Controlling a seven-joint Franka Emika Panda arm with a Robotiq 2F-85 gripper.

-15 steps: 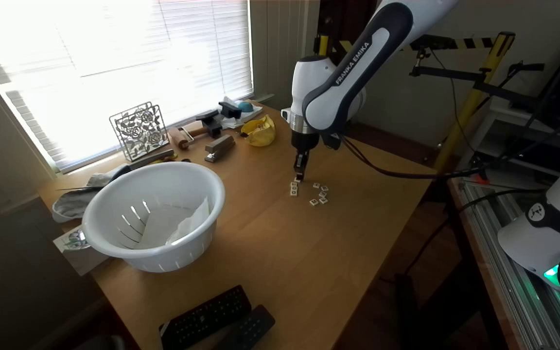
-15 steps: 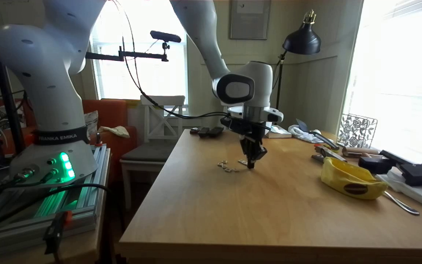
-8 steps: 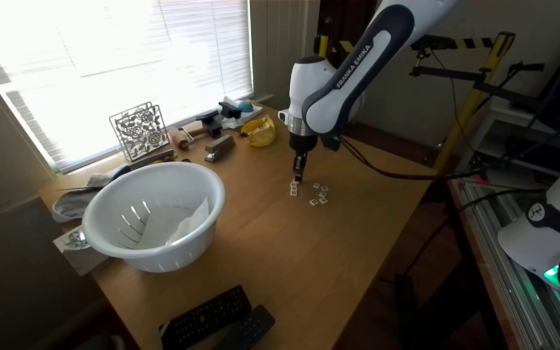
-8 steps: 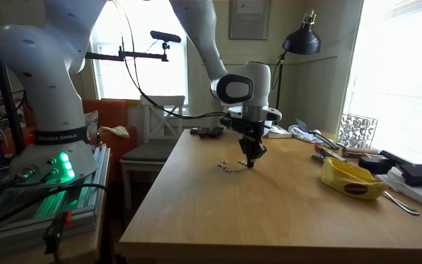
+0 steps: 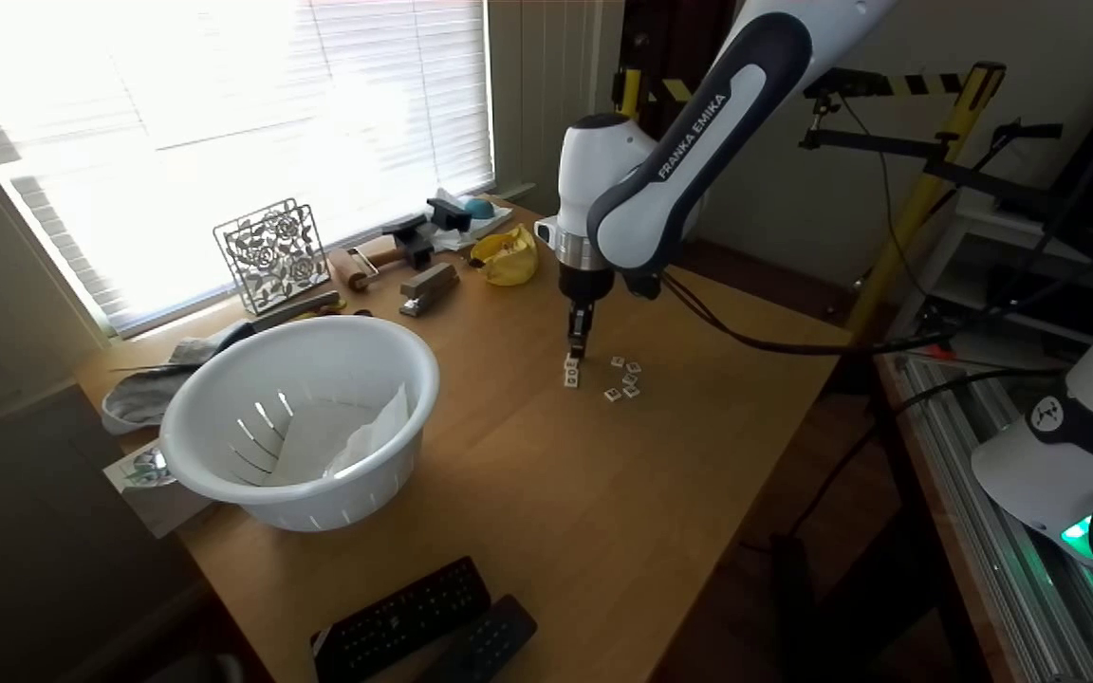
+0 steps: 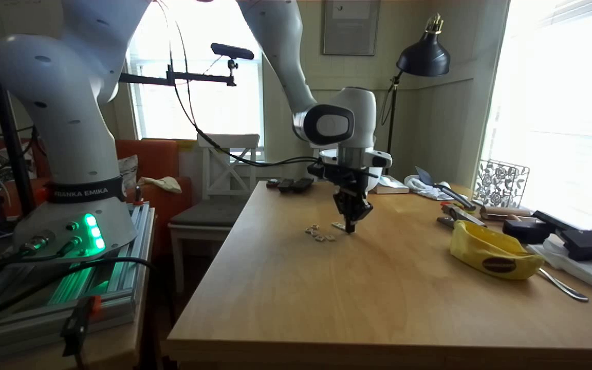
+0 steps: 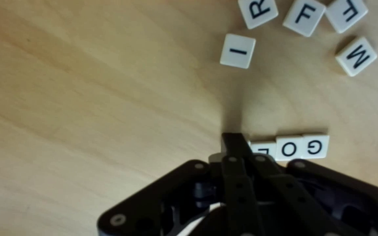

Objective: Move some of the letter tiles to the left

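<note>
Letter tiles (image 7: 320, 152), small cream-white squares printed with black letters, lie in two groups on the light-brown wooden table (image 6: 357, 298). One group is a short straight row (image 7: 289, 149), its tiles edge to edge; G and O read clearly, while the third visible tile (image 7: 270, 147) is partly hidden and its letter cannot be told. The other is a scatter of five loose tiles (image 7: 304, 17), near the row and on the side of the white robot base (image 5: 1030, 474).

The black two-fingered gripper (image 5: 577, 353) stands low at one end of the row, its fingertips (image 7: 232, 141) pressed together with nothing between them. Whether they touch the end tile or stop just beside it is unclear.

The step in hand looks like pushing the row, with the joined fingertips serving as a blunt stick. "Left" is probably the arm's own, which would run along the row toward the side where two flat black remote controls (image 5: 404, 612) lie. The next move calls for a slow, straight slide along that line at an even height: too high, and the tips could ride over the end tile; off-centre, and the row could swing or break apart.
</note>
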